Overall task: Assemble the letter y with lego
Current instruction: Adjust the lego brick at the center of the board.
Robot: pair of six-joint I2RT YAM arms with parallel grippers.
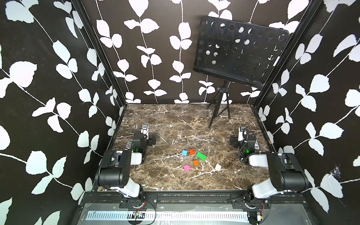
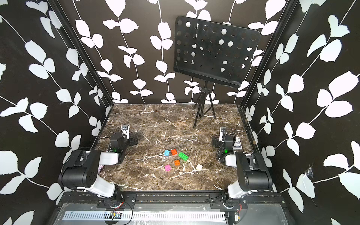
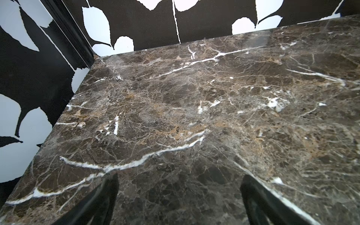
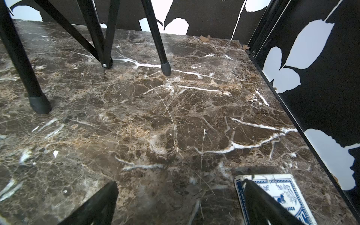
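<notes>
Now the left hand (image 3: 180, 187) and the right hand (image 4: 181, 185) are both wide open and hold nothing. The lego bricks (image 1: 195, 162) lie loose near the middle of the worktop (image 1: 175, 120), the cream one (image 1: 218, 167) off alone.

Bright, even light leaves soft glare on the marble tabletop (image 3: 194, 97); wide-angle edges bend.

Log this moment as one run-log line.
lego: six loose on table, unjoined | left gripper: open, empty | right gripper: open, empty
</notes>
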